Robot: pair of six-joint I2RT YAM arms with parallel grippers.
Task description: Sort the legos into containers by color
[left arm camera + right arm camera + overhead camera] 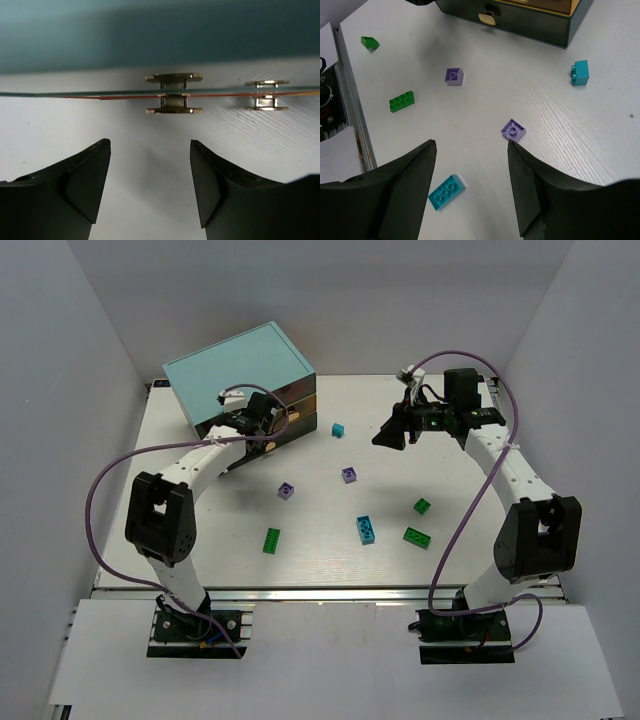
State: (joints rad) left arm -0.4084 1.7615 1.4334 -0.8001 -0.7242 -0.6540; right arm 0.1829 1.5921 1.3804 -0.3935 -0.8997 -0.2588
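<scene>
Far left: the light-teal cabinet [240, 365], its brownish drawers [293, 412] flush as far as the top view shows. Hard up against that front, the left gripper [150, 150], jaws parted and empty, squared on a cream knob [174, 93] just ahead, not yet touching. Reads as the opening step: a drawer out before any brick goes in. Calls for easing forward, pinching that knob cleanly and pulling straight back. A second knob [266, 95] sits just beside it and would be easy to catch by mistake. Across the table [200, 465], the legos [513, 129] all lie loose, none in a drawer: long green brick [271, 540] near left, purple brick [287, 491], small cyan brick [338, 430], second purple brick [349, 474], long cyan brick [366, 529], then small green brick [422, 506] and flat green brick [417, 537]. No red in sight. Far right, the right gripper [470, 145], jaws wide, holding nothing, hangs over the spread with the second purple brick well below its fingertips. One snag to watch is the small cyan brick near the drawer fronts, possibly in a sliding drawer's path.
</scene>
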